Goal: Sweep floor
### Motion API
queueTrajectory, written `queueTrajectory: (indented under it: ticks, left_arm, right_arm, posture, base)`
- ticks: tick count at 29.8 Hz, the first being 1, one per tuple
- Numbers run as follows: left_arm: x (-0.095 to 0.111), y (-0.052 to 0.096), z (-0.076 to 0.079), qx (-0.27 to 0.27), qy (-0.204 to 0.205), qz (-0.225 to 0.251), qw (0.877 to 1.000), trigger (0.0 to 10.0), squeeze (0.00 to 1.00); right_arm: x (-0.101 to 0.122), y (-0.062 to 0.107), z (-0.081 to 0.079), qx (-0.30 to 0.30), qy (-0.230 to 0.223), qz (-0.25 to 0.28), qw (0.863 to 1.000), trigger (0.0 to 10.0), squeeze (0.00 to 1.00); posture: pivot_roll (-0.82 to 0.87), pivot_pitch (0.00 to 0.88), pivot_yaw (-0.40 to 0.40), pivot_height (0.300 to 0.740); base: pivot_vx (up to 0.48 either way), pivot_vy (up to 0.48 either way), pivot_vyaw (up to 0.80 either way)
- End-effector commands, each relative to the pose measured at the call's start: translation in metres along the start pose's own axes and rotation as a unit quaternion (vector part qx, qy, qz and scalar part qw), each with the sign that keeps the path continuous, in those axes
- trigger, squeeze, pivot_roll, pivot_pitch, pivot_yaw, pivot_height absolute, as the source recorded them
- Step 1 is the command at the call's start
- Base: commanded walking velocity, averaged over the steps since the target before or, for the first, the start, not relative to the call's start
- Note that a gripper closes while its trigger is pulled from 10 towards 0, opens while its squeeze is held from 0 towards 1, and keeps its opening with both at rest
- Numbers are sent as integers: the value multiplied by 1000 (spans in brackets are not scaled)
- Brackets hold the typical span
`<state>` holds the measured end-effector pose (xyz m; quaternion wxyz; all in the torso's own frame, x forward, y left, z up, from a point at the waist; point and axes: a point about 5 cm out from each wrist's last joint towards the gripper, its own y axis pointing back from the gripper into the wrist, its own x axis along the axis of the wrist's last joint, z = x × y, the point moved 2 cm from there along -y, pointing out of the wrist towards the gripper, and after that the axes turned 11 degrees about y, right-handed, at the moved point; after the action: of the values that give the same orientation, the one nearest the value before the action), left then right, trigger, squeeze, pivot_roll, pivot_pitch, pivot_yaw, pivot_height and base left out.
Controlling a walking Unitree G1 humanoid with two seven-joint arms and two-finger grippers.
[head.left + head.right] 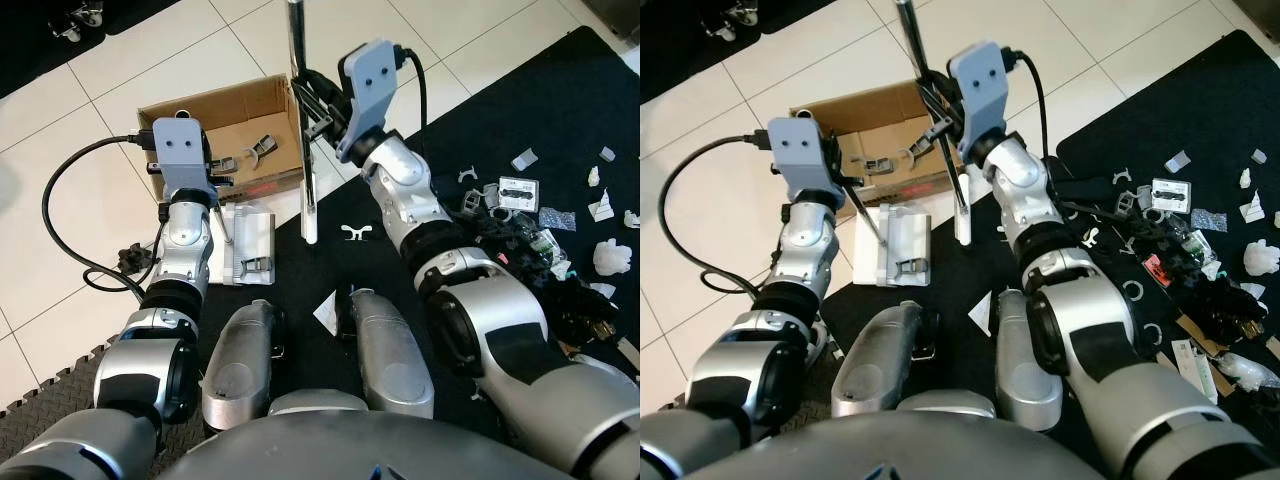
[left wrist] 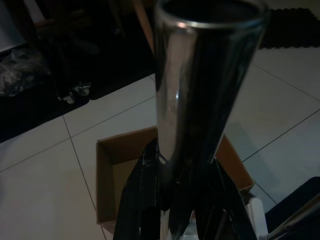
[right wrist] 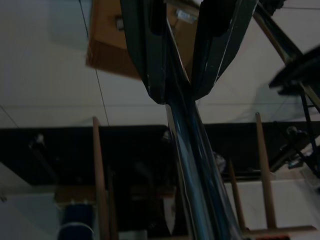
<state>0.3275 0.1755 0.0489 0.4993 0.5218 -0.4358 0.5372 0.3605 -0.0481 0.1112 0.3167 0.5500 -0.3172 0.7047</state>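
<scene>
Right pincer [image 1: 318,108]: fingers pinched on a chrome broom handle [image 1: 296,50], which stands near upright and runs down to a white broom head [image 1: 310,205] resting at the edge of the black mat [image 1: 560,90]. In the right wrist view the two fingers close tight on the shaft.

Left pincer [image 1: 222,172]: the left wrist view shows its black fingers clamped round a second chrome tube [image 2: 192,100]. From the head views this is judged to be the handle of the white dustpan [image 1: 248,240], which lies flat just beside the broom head at about 9 o'clock from it.

Governing relation: the litter [image 1: 520,190], white scraps and small packets, lies scattered on the mat at 3 o'clock from the broom head, well apart from it; the dustpan sits on the opposite side. The right arm is the nearer to the litter. The stroke would, in my judgement, run from 3 towards 9 o'clock, across the handle's axis.

Surface: foam mat over pale tiled floor [image 1: 60,130]. An open cardboard box [image 1: 215,115] stands at 12 o'clock from the dustpan. A black cable [image 1: 60,215] loops over the tiles at 9 o'clock.
</scene>
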Motion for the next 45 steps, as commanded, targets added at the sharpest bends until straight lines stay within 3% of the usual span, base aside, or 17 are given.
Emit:
queueTrajectory:
  ticks: [1, 4, 8, 20, 26, 29, 30, 32, 37, 42, 44, 45]
  left_arm:
    - [8, -3, -6, 3, -21, 16, 1000, 10000, 0]
    - [7, -3, -7, 5, -22, 14, 1000, 10000, 0]
    - [3, -1, -6, 7, -25, 9, 1000, 10000, 0]
    - [3, 0, -3, 7, -22, 12, 1000, 10000, 0]
    - [3, -1, -3, 4, -23, 11, 1000, 10000, 0]
    - [3, -1, -1, 1, -23, 9, 1000, 10000, 0]
    - [3, -1, -1, 1, -23, 9, 1000, 10000, 0]
    - [3, -1, 2, -3, -23, 9, 1000, 10000, 0]
    - [3, -1, 2, -4, -23, 9, 1000, 10000, 0]
    - [3, -1, 1, -3, -24, 9, 1000, 10000, 0]
    - [3, 0, 0, -3, -24, 9, 1000, 10000, 0]
    - [3, 0, 0, -3, -25, 9, 1000, 10000, 0]
  right_arm:
    - [2, 2, 4, -16, 7, 11, 1000, 10000, 0]
    - [-1, 6, 9, -34, 16, 4, 999, 10000, 0]
    - [-22, 19, 16, -51, 47, -52, 996, 10000, 0]
    - [-64, 48, 6, -20, 103, -150, 983, 10000, 0]
    - [-38, 42, 27, -75, 138, -81, 984, 10000, 0]
    - [-21, 37, 35, -82, 194, -45, 977, 10000, 0]
    - [-21, 37, 35, -82, 194, -45, 977, 10000, 0]
    - [-11, 35, 41, -81, 237, -28, 968, 10000, 0]
    - [-4, 36, 53, -86, 290, -27, 953, 10000, 0]
    - [-18, 46, 65, -64, 366, -86, 924, 10000, 0]
    - [-21, 48, 66, -57, 370, -98, 922, 10000, 0]
    - [-29, 53, 66, -33, 390, -123, 912, 10000, 0]
  posture:
    - [46, 124, 4, 740]
    - [43, 126, 5, 740]
    - [40, 130, 7, 740]
    - [41, 125, 3, 740]
    - [35, 124, 8, 740]
    - [30, 122, 11, 740]
    - [30, 122, 11, 740]
    - [31, 121, 11, 740]
    - [32, 120, 10, 740]
    - [37, 120, 11, 740]
    - [37, 120, 11, 740]
    - [36, 119, 11, 740]
  base:
    - [0, 0, 0]
    - [0, 0, 0]
    - [0, 0, 0]
    - [0, 0, 0]
    - [0, 0, 0]
    - [0, 0, 0]
    - [0, 0, 0]
    - [0, 0, 0]
    - [0, 0, 0]
    - [0, 0, 0]
    - [0, 0, 0]
    - [0, 0, 0]
